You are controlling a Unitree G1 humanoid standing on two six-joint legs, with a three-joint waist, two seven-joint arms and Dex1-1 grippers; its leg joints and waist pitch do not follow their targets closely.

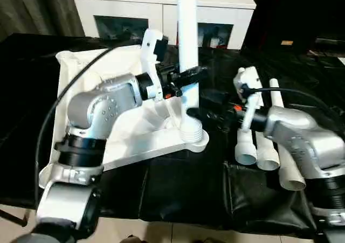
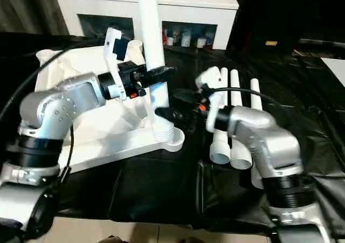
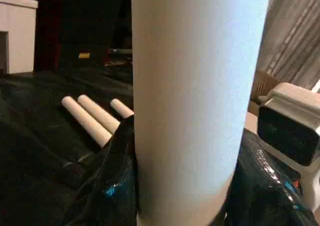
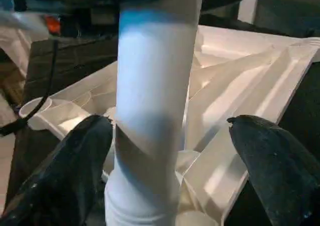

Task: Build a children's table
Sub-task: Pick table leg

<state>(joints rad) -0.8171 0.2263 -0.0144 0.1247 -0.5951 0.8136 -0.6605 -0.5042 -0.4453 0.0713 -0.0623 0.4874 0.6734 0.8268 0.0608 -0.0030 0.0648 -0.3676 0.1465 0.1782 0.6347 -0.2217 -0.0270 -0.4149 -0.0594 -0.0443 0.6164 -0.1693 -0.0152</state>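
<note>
We have one leg [image 1: 187, 43] upright in a corner socket of the upturned top [image 1: 116, 95] — left gripper [image 1: 190, 75] clamped on it, right gripper [image 4: 165, 151] spread wide beside it (not touching). Three legs [image 1: 262, 140] lie waiting alongside.

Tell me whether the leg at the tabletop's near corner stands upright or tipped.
Upright: the leg rises straight from the tabletop's corner socket.
</note>
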